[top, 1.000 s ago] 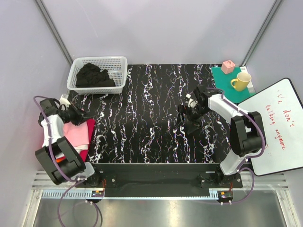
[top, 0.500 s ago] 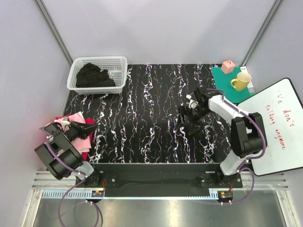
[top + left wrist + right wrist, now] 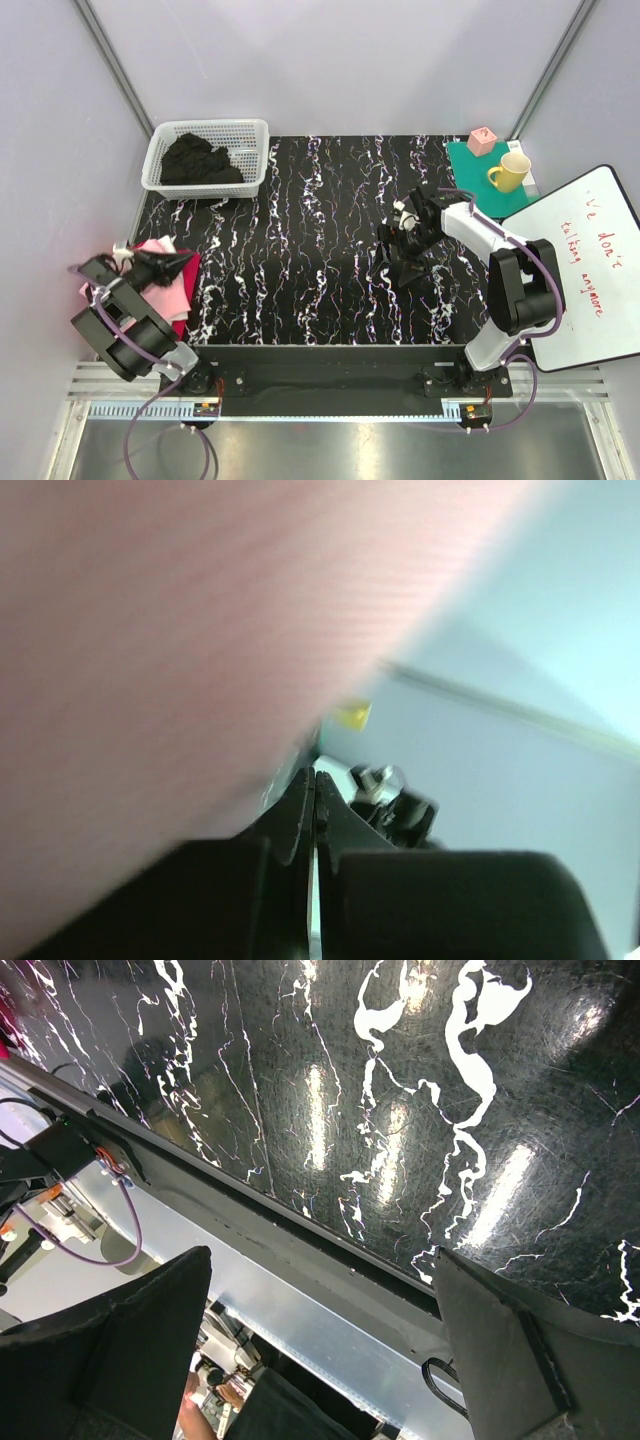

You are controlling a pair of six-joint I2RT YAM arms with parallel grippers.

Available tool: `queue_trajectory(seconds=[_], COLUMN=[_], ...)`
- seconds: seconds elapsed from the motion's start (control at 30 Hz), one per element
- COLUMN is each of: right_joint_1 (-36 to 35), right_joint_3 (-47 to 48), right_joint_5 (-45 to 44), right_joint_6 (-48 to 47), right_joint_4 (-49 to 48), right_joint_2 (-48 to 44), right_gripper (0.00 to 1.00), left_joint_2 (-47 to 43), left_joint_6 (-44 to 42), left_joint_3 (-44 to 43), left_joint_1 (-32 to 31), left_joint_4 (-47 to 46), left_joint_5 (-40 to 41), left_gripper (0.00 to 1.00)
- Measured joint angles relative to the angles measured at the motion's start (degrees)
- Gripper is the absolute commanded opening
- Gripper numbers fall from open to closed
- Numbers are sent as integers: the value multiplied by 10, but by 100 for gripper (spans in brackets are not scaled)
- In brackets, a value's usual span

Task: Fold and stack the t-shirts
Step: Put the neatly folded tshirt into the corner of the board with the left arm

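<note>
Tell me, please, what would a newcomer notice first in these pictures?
The black table with white marble veins fills the view. At its far left a white basket holds black t-shirts; at the near left a pink t-shirt lies under the shut left gripper. A yellow mug stands far right.

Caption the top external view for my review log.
Left gripper shut at the pink t-shirt, right gripper open above the marbled table.

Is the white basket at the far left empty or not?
Not empty: a crumpled heap of black cloth lies inside the white basket, unfolded.
</note>
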State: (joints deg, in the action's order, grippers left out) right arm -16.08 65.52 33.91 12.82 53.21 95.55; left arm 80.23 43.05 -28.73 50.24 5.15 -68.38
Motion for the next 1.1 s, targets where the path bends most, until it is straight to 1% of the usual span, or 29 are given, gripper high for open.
queue_trajectory(seconds=[0.13,0.23,0.33,0.43,0.5,0.6,0.73,0.8,0.93,1.1], right_joint_1=[0,0,0,0,0,0,0,0,0,0], right_joint_3=[0,0,0,0,0,-3,-8,-12,-15,-15], right_joint_5=[0,0,0,0,0,0,0,0,0,0], right_joint_6=[0,0,0,0,0,0,0,0,0,0], right_joint_4=[0,0,0,0,0,-1,-2,-2,-2,-2], right_joint_2=[0,0,0,0,0,-3,-9,-13,-16,-16], right_gripper=[100,100,100,100,100,100,100,100,100,100], left_joint_2=[-19,-68,-118,-152,-173,-198,-217,-220,-220,-212], left_joint_6=[-30,-57,-102,-153,-197,-242,-274,-283,-289,-282], left_joint_3=[-85,-146,-206,-245,-259,-259,-259,-261,-268,-269], left_joint_1=[-83,-129,-152,-164,-167,-169,-169,-169,-168,-166], left_joint_4=[19,39,96,164,230,319,406,438,472,480], left_joint_5=[-1,3,26,77,137,254,427,497,587,640], left_gripper=[0,0,0,0,0,0,0,0,0,0])
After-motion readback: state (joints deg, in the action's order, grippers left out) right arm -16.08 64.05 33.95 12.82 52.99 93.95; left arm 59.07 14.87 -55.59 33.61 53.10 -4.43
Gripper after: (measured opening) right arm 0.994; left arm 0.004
